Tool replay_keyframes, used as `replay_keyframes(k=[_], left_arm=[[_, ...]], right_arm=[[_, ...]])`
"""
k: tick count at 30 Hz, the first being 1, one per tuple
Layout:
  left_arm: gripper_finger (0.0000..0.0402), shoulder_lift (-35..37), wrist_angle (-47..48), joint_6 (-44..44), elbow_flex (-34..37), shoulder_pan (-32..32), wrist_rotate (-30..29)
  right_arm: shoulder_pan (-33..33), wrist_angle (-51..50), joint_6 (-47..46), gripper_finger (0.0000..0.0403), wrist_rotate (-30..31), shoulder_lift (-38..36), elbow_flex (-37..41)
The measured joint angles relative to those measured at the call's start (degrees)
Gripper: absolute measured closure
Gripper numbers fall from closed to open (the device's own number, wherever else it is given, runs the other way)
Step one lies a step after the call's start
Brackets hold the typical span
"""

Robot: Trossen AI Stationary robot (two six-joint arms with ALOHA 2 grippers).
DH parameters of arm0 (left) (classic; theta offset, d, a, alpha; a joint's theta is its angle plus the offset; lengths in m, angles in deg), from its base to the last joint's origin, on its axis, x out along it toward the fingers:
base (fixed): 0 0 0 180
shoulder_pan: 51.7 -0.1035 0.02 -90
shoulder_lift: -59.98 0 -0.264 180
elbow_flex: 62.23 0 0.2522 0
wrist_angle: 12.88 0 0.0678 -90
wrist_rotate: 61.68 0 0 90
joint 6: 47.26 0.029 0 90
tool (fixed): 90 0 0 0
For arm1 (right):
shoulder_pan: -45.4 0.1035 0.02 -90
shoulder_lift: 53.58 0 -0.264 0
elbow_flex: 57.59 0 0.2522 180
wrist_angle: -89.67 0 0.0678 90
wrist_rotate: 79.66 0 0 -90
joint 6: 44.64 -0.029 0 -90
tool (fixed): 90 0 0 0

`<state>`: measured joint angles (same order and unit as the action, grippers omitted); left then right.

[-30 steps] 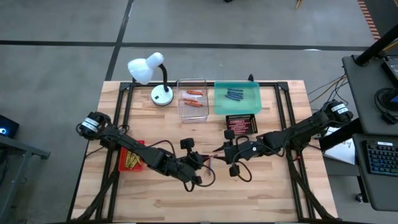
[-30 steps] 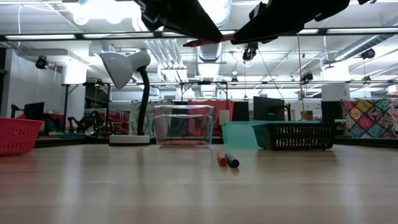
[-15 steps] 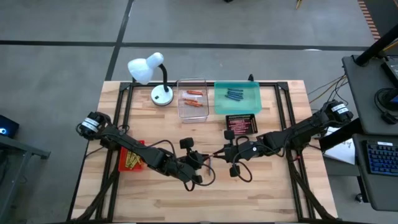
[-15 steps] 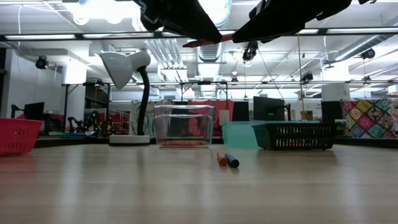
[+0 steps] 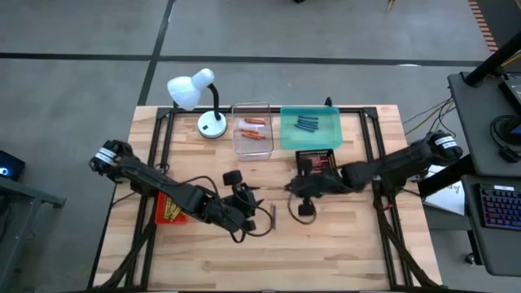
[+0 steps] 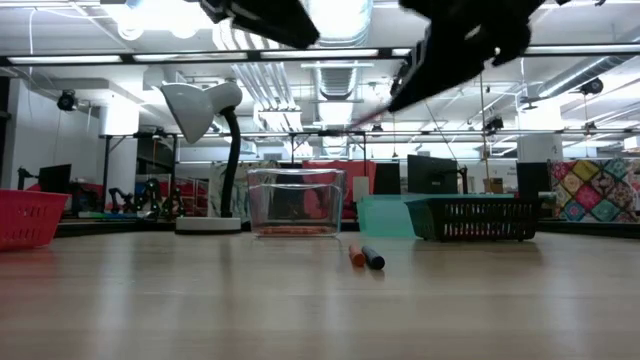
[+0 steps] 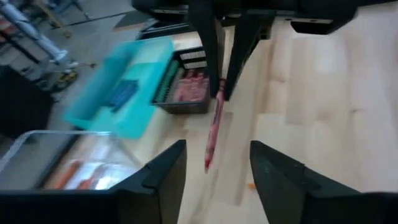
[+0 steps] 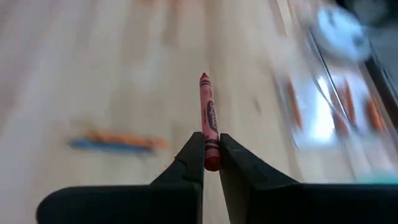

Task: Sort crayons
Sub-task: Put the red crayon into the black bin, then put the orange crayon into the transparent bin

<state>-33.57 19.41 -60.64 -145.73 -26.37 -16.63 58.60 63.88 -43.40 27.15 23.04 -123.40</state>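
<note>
Above the table's middle, a red crayon (image 8: 207, 121) is held by the right gripper (image 8: 208, 157) — the left gripper (image 7: 217, 165) is spread and empty.

At the left edge, yellow crayons (image 5: 172, 212) are kept in the red tray (image 5: 163, 199); near the table's middle, the left gripper's fingers (image 7: 160, 174) are parted, nothing between them. At centre, the red crayon is pinched by its blunt end, tip forward, probably so it can be dropped cleanly into the black tray (image 5: 317, 161) where red ones lie. Orange crayons (image 5: 254, 129) are gathered in the clear tray (image 5: 251, 107), blue crayons (image 5: 306, 124) in the teal tray (image 5: 286, 140) — one colour per tray. Two loose crayons (image 6: 364, 257), orange and blue, are left on the table (image 5: 350, 244).
</note>
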Motion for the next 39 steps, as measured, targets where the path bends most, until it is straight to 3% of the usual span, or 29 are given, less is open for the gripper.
replay_keyframes(k=[9, 14, 18, 25, 30, 39], left_arm=[[0.0234, 3.86, 7.37, -3.8, -0.02, 0.36, -4.11], [0.0237, 3.75, 8.65, -4.49, -0.02, 0.46, -4.11], [0.0237, 3.71, 8.61, -4.49, -0.02, 0.46, -4.17], [0.0238, 3.71, 8.74, -4.03, -0.02, 0.46, -4.19], [0.0238, 3.71, 8.78, -3.96, -0.02, 0.5, -4.19], [0.0238, 3.68, 8.8, -5.28, -0.02, 0.48, -4.19]], right_arm=[[-13.14, -41.44, -14.26, 0.0385, 4.03, 0.09, -9.21], [-18.25, -55.91, -24.75, 0.0385, 3.36, 0.09, -10.75], [-21.63, -54.92, -22.14, 0.0385, 0.59, 0.09, -9.1], [-22.24, -39.8, -10.79, 0.0385, -5.42, 0.09, -7.38], [-22.24, -35.97, -10.39, 0.0382, -5.35, 0.09, -6.81], [-22.24, -35.2, -11.69, 0.0301, -5.23, 0.11, -6.42]])
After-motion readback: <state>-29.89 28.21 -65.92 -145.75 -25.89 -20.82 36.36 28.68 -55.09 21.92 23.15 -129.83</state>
